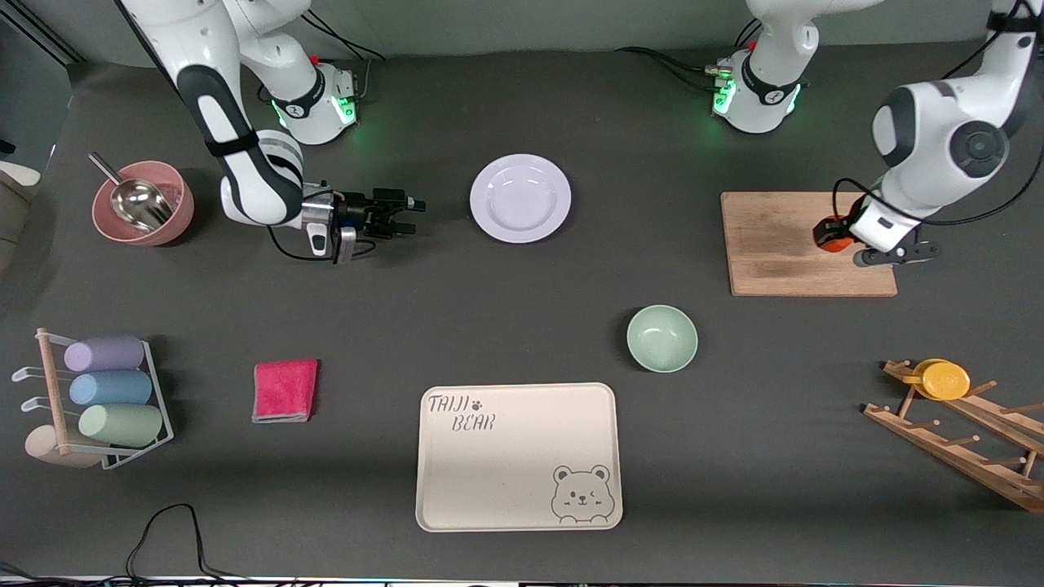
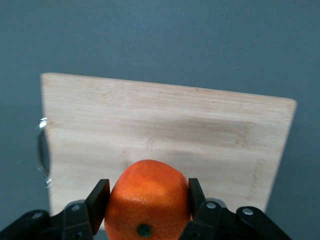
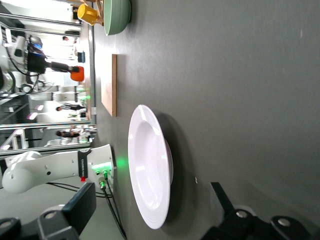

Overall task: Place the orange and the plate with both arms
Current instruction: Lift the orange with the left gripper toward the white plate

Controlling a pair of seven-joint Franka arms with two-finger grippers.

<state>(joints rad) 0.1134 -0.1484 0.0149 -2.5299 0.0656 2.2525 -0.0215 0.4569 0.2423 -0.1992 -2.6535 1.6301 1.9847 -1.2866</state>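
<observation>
Nearest the front camera the beige bear tray (image 1: 519, 456) is lying bare, with the pale-green bowl (image 1: 661, 337) just past its corner, so nothing is looking delivered yet. I judge the task to be at its start.

The orange (image 1: 830, 235) is sitting clamped between the fingers of the left gripper (image 2: 147, 200), hanging over the wooden cutting board (image 1: 807, 243) at the left arm's end of the table (how high above the board, I cannot tell). So the fruit is being held, but it is not yet placed.

The white plate (image 1: 520, 198) is resting untouched on the dark table (image 1: 457, 326), farther from the front camera than the bowl. The right gripper (image 1: 401, 214) is hovering higher than the plate's rim, jaws standing wide and holding nothing, pointing at the plate with a gap between them.

Room for moving is looking generous: bare table is lying between plate, bowl and tray. The pink cloth (image 1: 285, 390) and the pink bowl with its scoop (image 1: 143, 202) are sitting well apart from that stretch.
</observation>
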